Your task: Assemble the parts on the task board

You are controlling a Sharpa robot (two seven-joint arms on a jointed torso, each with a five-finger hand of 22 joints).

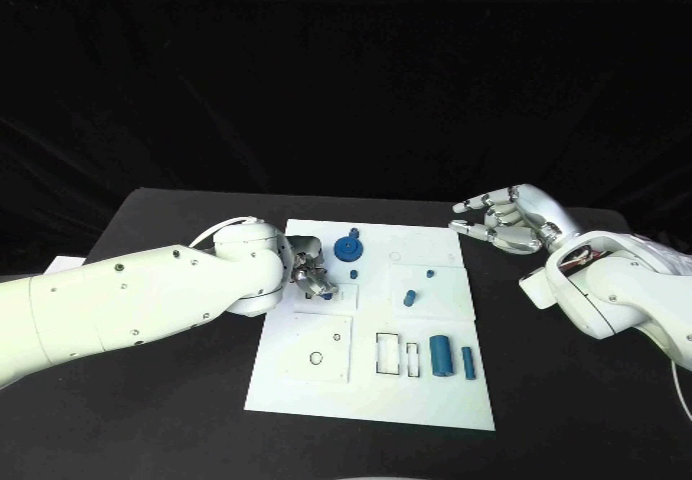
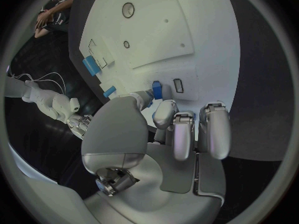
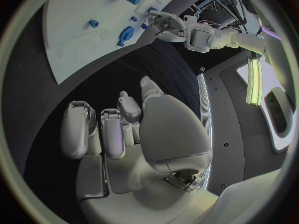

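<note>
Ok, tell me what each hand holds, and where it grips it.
Right hand: nothing. Left hand has fingertips by a small blue part; a grip cannot be told.

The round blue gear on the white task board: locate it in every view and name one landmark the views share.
Head view: the round blue gear stands at the white task board's far edge, just right of the left hand.
Left wrist view: I cannot pick it out.
Right wrist view: the gear sits near the board's edge, beside the left hand.
Shared landmark: the left hand beside the board.
</note>
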